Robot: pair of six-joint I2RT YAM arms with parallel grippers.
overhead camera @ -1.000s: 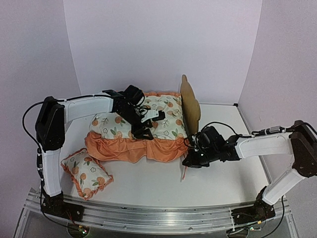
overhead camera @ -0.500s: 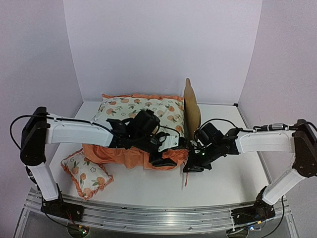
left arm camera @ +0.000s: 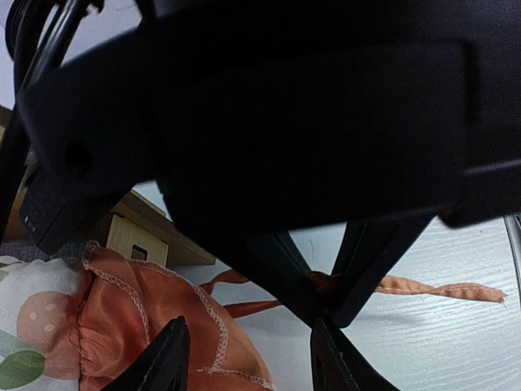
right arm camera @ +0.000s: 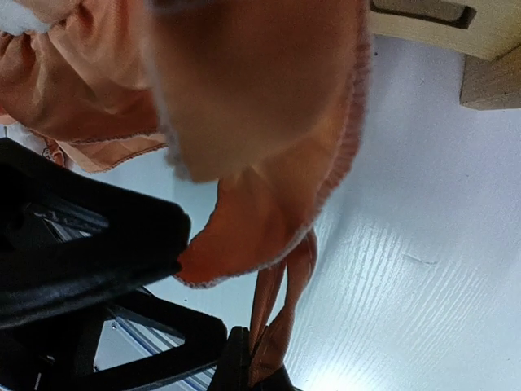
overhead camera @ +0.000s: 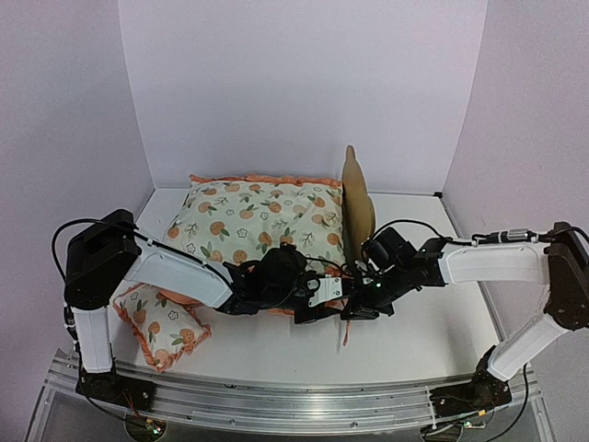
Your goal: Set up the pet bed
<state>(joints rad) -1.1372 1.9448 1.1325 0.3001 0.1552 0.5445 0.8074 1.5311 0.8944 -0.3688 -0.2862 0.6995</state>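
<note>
The white bench [overhead camera: 433,324] is being enclosed by plain pale-lilac walls: a back panel [overhead camera: 304,83], a left panel [overhead camera: 55,110], a right panel [overhead camera: 538,110]. Its near edge is being bordered by an aluminium rail [overhead camera: 294,398]. Everything is being lit softly, evenly.

A white, wood-grained worktop [overhead camera: 433,322] carries the pet bed [overhead camera: 355,198]. The bed's plywood headboard stands upright at the right end, and its pale wooden legs rest on the surface. A fruit-print mattress cushion [overhead camera: 258,216] covers the frame, its orange ruffle spilling down onto the worktop along the near side. A small matching pillow [overhead camera: 161,322] lies flat near the front left corner. An orange fabric tie [overhead camera: 346,330] is held in the right gripper above the bare surface just in front of the bed.
</note>
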